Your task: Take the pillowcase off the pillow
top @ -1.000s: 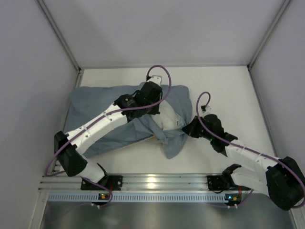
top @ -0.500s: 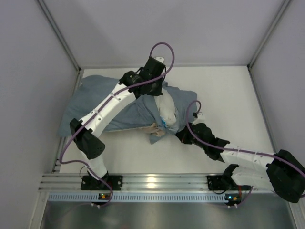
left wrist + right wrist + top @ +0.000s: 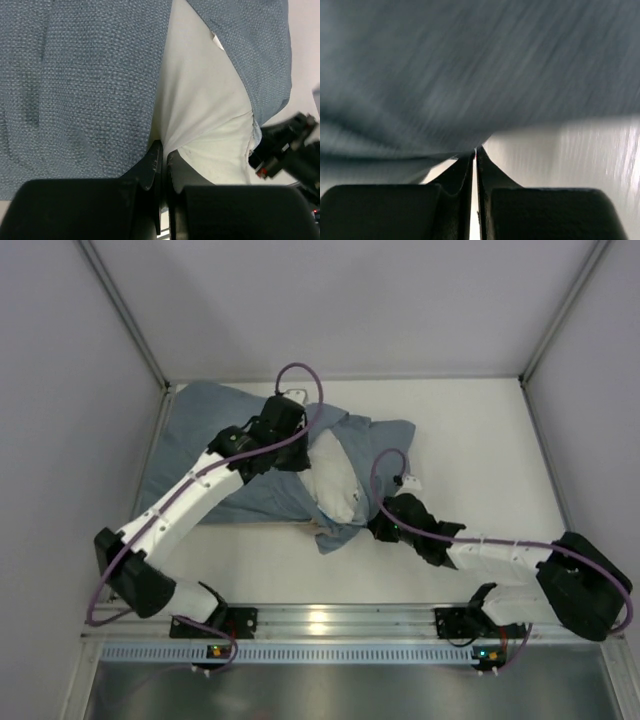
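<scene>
arms (image 3: pixel 185 502): white shells | joints (image 3: pixel 135 585): black | cables (image 3: pixel 298 365): purple | left gripper (image 3: pixel 161 157): black

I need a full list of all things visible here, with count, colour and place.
pillowcase: one, blue-grey, left half of table, around the pillow
pillow: one, white, partly uncovered, mid-table
table: one, white, under everything
walls: three, pale grey, around the table
rail: one, silver, near edge
cables: two, purple, looping above the arms
left arm: one, white and black, over the pillowcase
right arm: one, white and black, near right
left tool: one, black, shut on the pillow
right tool: one, black, shut on the pillowcase
</scene>
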Controlling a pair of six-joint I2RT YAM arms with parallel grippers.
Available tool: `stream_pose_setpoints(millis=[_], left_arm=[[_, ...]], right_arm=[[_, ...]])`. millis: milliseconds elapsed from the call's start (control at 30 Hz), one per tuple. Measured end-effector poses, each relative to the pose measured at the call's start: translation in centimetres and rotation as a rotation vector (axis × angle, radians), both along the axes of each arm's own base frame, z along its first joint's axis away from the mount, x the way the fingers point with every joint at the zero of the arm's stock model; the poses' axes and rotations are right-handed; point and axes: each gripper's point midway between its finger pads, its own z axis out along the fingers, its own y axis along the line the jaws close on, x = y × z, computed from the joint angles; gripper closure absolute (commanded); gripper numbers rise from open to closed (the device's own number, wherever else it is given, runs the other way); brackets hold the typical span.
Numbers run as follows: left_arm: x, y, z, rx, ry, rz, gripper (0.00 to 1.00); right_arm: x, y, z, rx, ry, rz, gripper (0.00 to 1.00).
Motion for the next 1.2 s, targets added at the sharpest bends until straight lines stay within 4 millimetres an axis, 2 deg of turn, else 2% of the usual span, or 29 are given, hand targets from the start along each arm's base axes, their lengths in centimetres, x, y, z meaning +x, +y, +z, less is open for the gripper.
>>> stream_pose_setpoints(millis=[67,100,133,233,300,367,400,433,567,633,733,800,933,1000,1067,1200], left_arm=[[-2.6,2.1,0.5,-0.045,-0.024,0.02,1.0],[-4.0,3.0,0.9,-0.069,-0.038,0.027,1.0],[-5.0,3.7,1.4,-0.094,-0.05,0.031,1.0],[-7.2,5.1,2.7,-0.177,-0.098,0.045,1.0],[-8.1,5.7,2.6,-0.217,-0.103,0.06,1.0],[-8.7,6.0,1.4,-0.224,-0.08,0.069,1.0],[-8.9,6.0,0.7,-0.219,-0.065,0.073,1.0],[-9.0,6.1,-0.1,-0.213,-0.045,0.076,1.0],[-9.5,5.8,-2.6,-0.194,0.028,0.075,1.0],[-9.7,5.4,-3.0,-0.207,0.041,0.067,1.0],[-9.7,4.8,-2.9,-0.241,0.045,0.055,1.0],[-9.7,4.5,-3.1,-0.26,0.046,0.048,1.0],[-10.6,4.6,-3.7,-0.285,0.054,0.043,1.0],[-10.9,4.7,-3.5,-0.298,0.049,0.036,1.0],[-11.1,4.8,-3.4,-0.305,0.042,0.033,1.0],[-11.4,4.8,-3.4,-0.314,0.038,0.029,1.0]], right_arm=[[1.2,0.3,0.2,-0.005,0.019,0.007,0.99],[2.3,0.5,0.7,0.01,0.026,0.01,0.92],[3.4,0.6,1.4,0.027,0.021,0.013,0.6],[5.2,0.5,3.3,0.037,-0.014,0.041,0.25],[4.6,0.1,3.8,0.0,-0.018,0.08,0.19],[2.9,-0.1,4.4,-0.017,-0.008,0.127,0.14],[1.9,-0.1,5.1,-0.02,-0.014,0.15,0.04],[0.8,0.1,6.2,-0.013,-0.03,0.183,0.01],[-2.5,1.2,11.8,0.062,-0.145,0.288,0.0],[-2.4,1.3,14.3,0.083,-0.2,0.299,0.01],[-1.9,2.2,15.5,0.08,-0.221,0.329,0.01],[-1.6,3.3,14.5,0.065,-0.194,0.367,0.01],[-1.0,4.6,9.1,-0.026,-0.069,0.412,0.02],[-0.9,4.9,7.4,-0.056,-0.027,0.427,0.05],[-0.5,5.6,7.3,-0.062,-0.025,0.441,0.07],[1.1,6.9,9.3,-0.048,-0.096,0.451,0.13]])
